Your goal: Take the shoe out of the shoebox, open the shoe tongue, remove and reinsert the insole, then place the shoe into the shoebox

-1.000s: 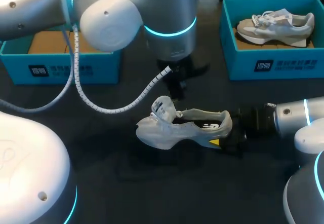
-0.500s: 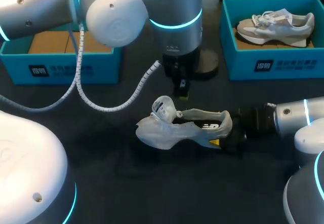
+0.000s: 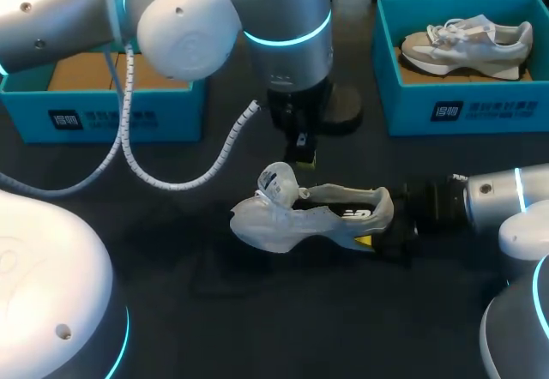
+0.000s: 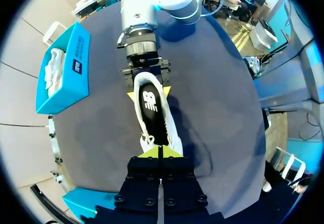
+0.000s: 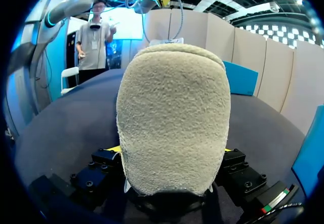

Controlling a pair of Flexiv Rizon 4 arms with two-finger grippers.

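A pale grey shoe lies on the dark table with its black insole showing inside. My right gripper is shut on the shoe's heel, one finger on each side; the left wrist view shows this grip from above. My left gripper hangs shut just above the raised tongue, with nothing between its fingers. Its joined yellow tips hover over the front of the shoe. A second shoe rests in the blue shoebox at the back right.
Another blue box with a brown cardboard floor stands at the back left, under my left arm. A white coiled cable droops from that arm toward the table. The round dark part behind the left gripper belongs to its wrist mount.
My left gripper's fingers have closed the last bit, and its wrist has shifted slightly above the tongue. The shoe and my right arm have stayed put.
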